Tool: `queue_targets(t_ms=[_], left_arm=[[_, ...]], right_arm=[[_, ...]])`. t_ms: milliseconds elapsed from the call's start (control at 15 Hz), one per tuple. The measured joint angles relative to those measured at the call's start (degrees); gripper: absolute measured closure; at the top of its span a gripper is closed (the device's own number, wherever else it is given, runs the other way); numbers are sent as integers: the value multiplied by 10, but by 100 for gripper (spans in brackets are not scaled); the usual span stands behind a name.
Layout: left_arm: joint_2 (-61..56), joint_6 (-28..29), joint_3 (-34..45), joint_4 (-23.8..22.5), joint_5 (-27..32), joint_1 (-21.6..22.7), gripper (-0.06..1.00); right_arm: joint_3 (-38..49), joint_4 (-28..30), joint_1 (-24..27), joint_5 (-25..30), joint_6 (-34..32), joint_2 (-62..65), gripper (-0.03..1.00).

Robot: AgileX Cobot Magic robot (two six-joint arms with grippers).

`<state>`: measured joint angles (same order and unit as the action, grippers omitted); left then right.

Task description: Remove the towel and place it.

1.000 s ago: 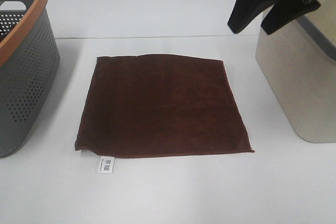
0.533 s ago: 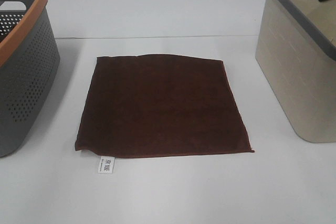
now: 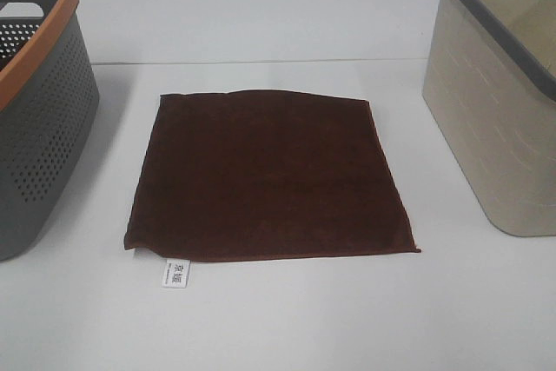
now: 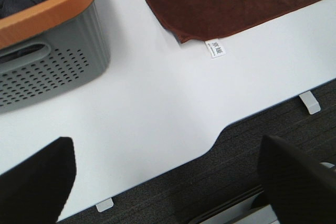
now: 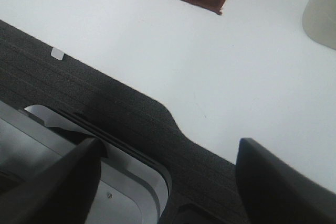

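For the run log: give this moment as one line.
dark brown square cloth towel: flat on white table, untouched | left tool: open, empty | right tool: open, empty

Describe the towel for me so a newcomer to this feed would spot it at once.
On the white table, look between the grey orange-rimmed basket at left and the beige basket at right. The towel lies flat there, touching neither: the only dark brown, roughly square cloth, with a small white tag at its near left corner.
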<state>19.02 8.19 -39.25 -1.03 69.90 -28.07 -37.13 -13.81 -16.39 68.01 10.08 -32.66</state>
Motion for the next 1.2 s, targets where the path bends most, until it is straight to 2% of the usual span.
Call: queue_targets(t_ms=[133, 267, 600, 1200], left_arm=[[-71, -4, 50, -2, 1, 0, 6], [-125, -19, 69, 5, -6, 0, 6], [-169, -120, 75, 65, -29, 0, 6], [-169, -131, 78, 64, -34, 0, 6]], right_arm=[[42, 13, 0, -16, 0, 64, 28], [63, 29, 0, -27, 1, 118, 28], [82, 28, 0, -58, 26, 233, 28], [82, 27, 0, -63, 29, 238, 28]])
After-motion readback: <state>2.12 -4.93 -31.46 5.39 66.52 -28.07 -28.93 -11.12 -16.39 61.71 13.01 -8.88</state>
